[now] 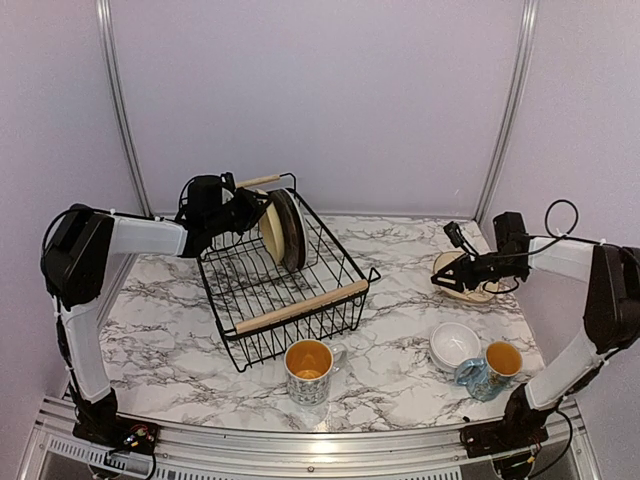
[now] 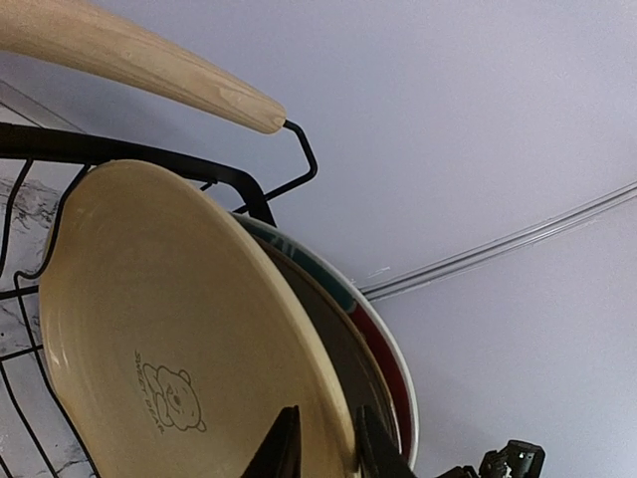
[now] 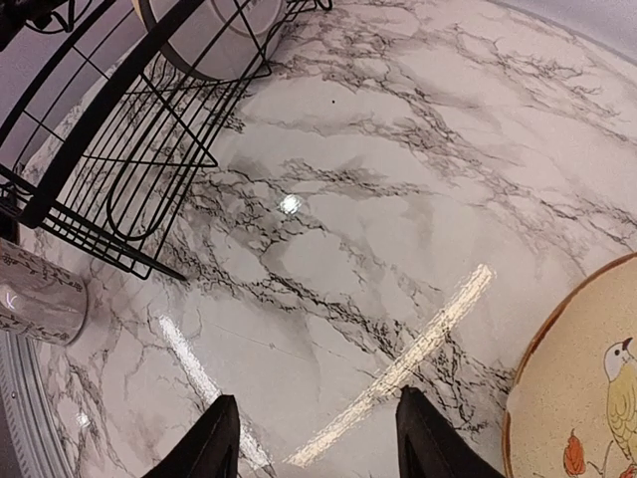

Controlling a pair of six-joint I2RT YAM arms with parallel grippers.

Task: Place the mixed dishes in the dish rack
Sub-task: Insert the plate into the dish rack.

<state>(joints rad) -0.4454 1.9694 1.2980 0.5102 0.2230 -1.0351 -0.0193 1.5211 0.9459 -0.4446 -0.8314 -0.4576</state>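
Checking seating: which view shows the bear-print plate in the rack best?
Left wrist: the bear-print plate fills the frame, print legible. Top external shows it small, standing in the dish rack. Right wrist: a pale plate behind wires, unclear which.

Only one trace of lettering: a short curved line of brown print beside the little bear face on the cream plate, too small to make out. Nothing legible anywhere else.
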